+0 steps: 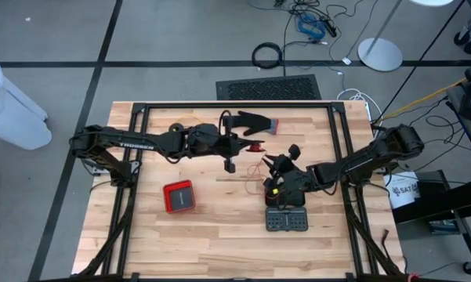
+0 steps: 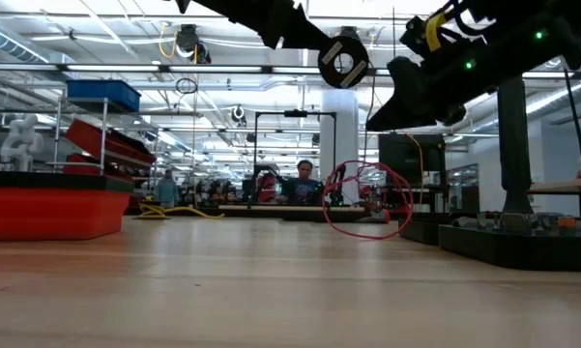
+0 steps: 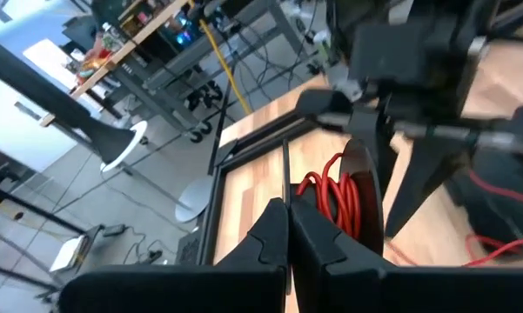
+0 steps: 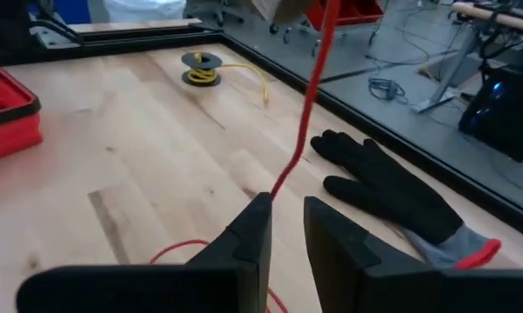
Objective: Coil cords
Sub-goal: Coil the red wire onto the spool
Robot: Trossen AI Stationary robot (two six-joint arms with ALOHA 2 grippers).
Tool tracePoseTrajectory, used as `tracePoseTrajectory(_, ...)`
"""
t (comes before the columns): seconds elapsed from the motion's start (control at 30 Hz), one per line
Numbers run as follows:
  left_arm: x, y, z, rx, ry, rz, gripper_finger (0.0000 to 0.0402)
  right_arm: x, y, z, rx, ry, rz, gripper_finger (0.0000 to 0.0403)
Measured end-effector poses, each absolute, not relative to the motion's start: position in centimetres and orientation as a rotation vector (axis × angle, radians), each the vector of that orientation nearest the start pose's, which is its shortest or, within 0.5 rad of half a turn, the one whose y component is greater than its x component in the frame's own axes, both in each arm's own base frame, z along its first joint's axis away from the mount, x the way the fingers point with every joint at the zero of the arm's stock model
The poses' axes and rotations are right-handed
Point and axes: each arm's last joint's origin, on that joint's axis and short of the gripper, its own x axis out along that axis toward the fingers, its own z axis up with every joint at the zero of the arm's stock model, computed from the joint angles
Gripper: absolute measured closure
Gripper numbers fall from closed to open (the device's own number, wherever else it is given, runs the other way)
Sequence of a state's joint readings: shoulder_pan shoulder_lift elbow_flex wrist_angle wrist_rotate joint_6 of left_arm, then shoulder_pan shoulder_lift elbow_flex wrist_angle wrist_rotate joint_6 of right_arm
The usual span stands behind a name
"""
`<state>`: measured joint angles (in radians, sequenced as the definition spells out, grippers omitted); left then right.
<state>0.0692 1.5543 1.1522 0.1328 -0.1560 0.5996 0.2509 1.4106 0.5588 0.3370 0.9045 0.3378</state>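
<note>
At frame centre the left tool (image 1: pixel 229 166) is pinched together, the right tool (image 4: pixel 284 228) slightly apart around the red cord (image 4: pixel 309 122); the cord may slip free.

Counter (image 1: pixel 219 243) carried everything but one spool. Glove (image 1: pixel 251 122) lay at the far edge, near centre. Spool (image 1: pixel 256 146) of cord was held up in the left hand. Second spool (image 1: pixel 175 128) stood left of the glove, also by the far edge. Case (image 1: pixel 179 196) lay left of centre, nearer the front. Tray (image 1: pixel 287 218) lay right of centre, toward the front. Loose cord (image 1: pixel 256 170) trailed between the spool and the tray. Left hand (image 1: pixel 229 165) hung over the middle, between case and loose cord. Right hand (image 1: pixel 278 163) hung behind the tray, beside the loose cord
</note>
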Motion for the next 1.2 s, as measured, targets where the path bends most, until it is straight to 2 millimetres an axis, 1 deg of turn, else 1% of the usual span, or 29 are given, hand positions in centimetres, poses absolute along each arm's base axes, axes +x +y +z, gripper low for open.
tracePoseTrajectory(0.2, 35.7, 2.8, 30.4, 0.582, 0.293, 0.117, 0.0401, 26.1, 4.3, 16.7, 0.018, 0.312, -0.713, 0.0346)
tracePoseTrajectory(0.37, 35.7, 2.9, 30.3, 0.579, 0.295, 0.118, 0.0401, 26.6, 4.2, 16.3, 0.01, 0.303, -0.72, 0.0363)
tracePoseTrajectory(0.53, 35.7, 2.8, 30.3, 0.58, 0.301, 0.116, 0.0401, 26.6, 4.2, 16.3, 0.0, 0.297, -0.735, 0.0382)
tracePoseTrajectory(0.73, 35.7, 2.9, 30.3, 0.564, 0.301, 0.118, 0.0401, 26.6, 4.6, 16.6, 0.004, 0.271, -0.717, 0.0399)
tracePoseTrajectory(0.9, 35.7, 2.8, 30.4, 0.542, 0.277, 0.113, 0.0401, 26.8, 4.4, 16.9, 0.038, 0.229, -0.725, 0.0402)
tracePoseTrajectory(1.07, 35.8, 2.8, 30.9, 0.525, 0.229, 0.12, 0.0401, 27.3, 3.7, 17.7, 0.085, 0.165, -0.74, 0.0402)
tracePoseTrajectory(1.2, 35.9, 2.8, 31.0, 0.521, 0.212, 0.125, 0.0401, 28.1, 3.7, 18.9, 0.076, 0.145, -0.724, 0.0402)
